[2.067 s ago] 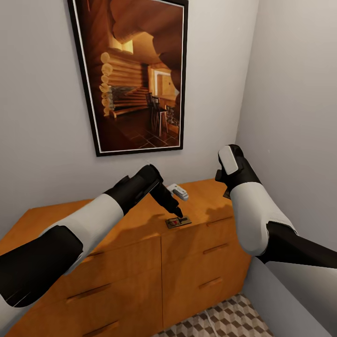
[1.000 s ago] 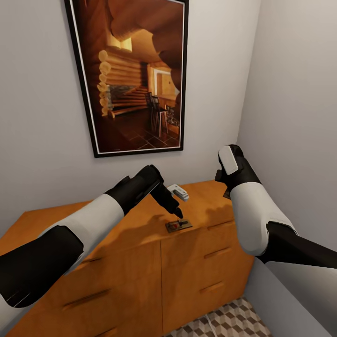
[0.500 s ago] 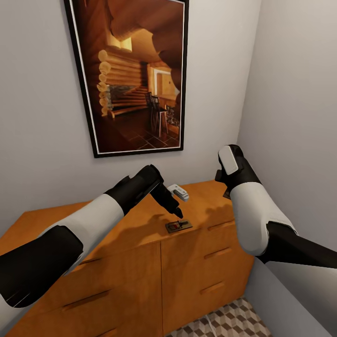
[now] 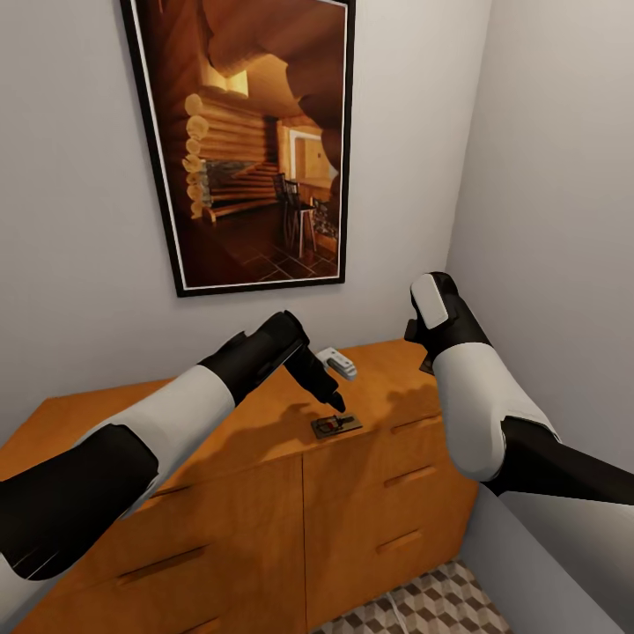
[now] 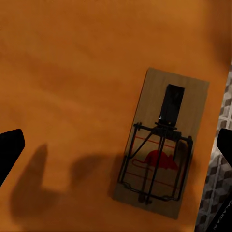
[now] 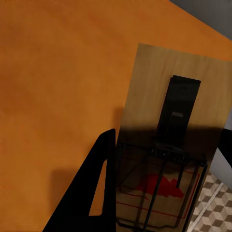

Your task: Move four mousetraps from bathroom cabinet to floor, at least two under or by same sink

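A mousetrap [image 4: 335, 425] lies flat on the orange-brown cabinet [image 4: 220, 493] near the front edge of its top. My left gripper [image 4: 335, 402] points down just above it. In the left wrist view the gripper [image 5: 119, 140] is open, its fingers [image 5: 9, 150] spread wide to either side of the mousetrap [image 5: 162, 145]. My right arm [image 4: 440, 317] hangs over the cabinet's right end. In the right wrist view the right gripper [image 6: 169, 135] is shut on a second mousetrap [image 6: 169, 145], with a finger [image 6: 96, 193] against its edge. A strip of cube-patterned bathroom floor [image 4: 423, 603] lies below.
The small white piece behind the trap is part of my left gripper. A large framed picture [image 4: 246, 141] hangs on the wall above. The grey side wall [image 4: 555, 176] is close on the right, and a grey ledge [image 4: 528, 572] runs along the cabinet's right side.
The head view shifted slightly about two seconds ago. Over the last second neither the arms nor the mousetrap on the cabinet have visibly moved.
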### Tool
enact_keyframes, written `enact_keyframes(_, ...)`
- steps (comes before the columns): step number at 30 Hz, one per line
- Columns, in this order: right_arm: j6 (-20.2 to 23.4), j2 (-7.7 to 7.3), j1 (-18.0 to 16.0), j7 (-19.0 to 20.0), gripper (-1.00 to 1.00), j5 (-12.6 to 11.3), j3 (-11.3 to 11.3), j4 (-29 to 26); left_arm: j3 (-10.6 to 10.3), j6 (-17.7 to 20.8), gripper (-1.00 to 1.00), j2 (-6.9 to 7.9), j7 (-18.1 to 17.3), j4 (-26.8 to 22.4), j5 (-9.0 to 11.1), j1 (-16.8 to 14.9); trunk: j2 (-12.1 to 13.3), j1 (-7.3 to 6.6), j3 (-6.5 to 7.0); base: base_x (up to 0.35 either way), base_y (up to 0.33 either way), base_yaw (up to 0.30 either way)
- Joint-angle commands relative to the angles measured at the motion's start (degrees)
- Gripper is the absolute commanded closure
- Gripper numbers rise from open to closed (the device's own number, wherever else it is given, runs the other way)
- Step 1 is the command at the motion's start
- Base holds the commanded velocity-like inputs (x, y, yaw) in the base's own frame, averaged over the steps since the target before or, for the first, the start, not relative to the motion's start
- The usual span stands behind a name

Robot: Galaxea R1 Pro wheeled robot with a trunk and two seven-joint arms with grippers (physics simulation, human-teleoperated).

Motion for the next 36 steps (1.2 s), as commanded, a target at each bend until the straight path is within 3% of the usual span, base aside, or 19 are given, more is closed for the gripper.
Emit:
enact_keyframes(1, 0.1, 0.04, -0.1, -0.5, 1.0, -0.7, -0.2, -0.1, -0.1, 0.2, -1.0, 0.0, -0.4, 0.0, -0.3, -0.1, 0.0, 0.0, -0.07, 0.0, 0.0, 0.0)
enact_keyframes(36, 0.1, 0.04, -0.1, -0.4, 1.0, -0.7, -0.2, 0.0, -1.7, 0.0, -1.0, -0.45, -0.5, 3.9, -0.3, 0.0, 0.0, 0.0, -0.07, 0.0, 0.0, 0.0)
